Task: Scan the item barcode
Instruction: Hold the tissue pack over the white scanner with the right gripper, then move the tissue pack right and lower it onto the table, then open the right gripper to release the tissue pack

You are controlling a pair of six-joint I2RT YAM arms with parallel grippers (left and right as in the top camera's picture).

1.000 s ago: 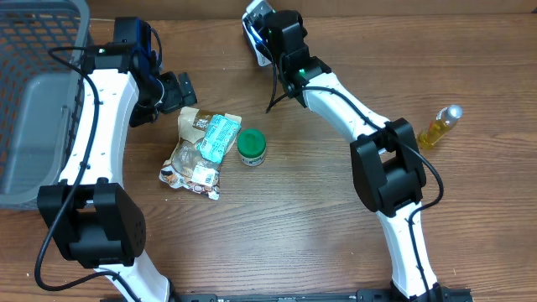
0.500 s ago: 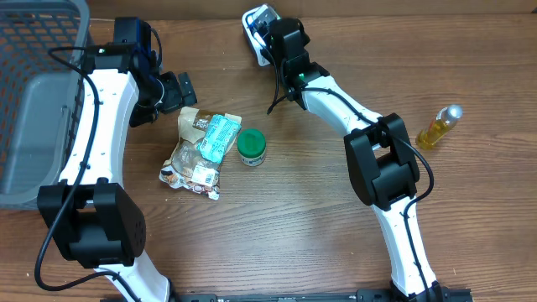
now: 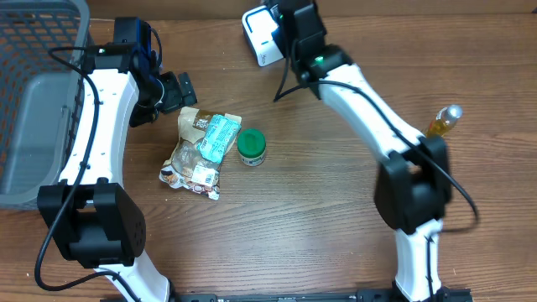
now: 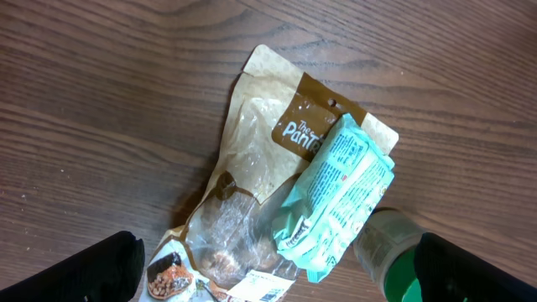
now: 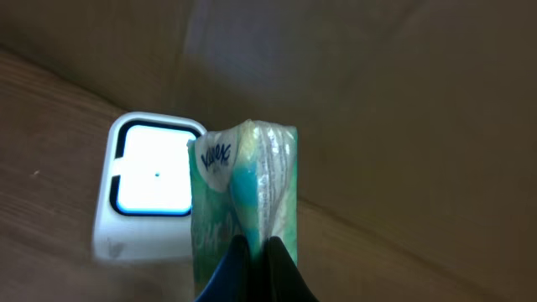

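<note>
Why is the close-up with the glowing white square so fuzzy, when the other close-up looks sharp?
Right wrist view: soft all over; the tissue pack is very near the lens, and the scanner window is blown out white. Left wrist view: crisp grain and print on the brown pouch. Overhead: the right arm looks smeared low down.

Overhead view bright and even, soft shadows on the tabletop (image 3: 294, 235); right arm (image 3: 369, 105) slightly blurred; right wrist view dim, soft-focused, the scanner (image 5: 151, 180) screen glaring white; left wrist view sharp.
</note>
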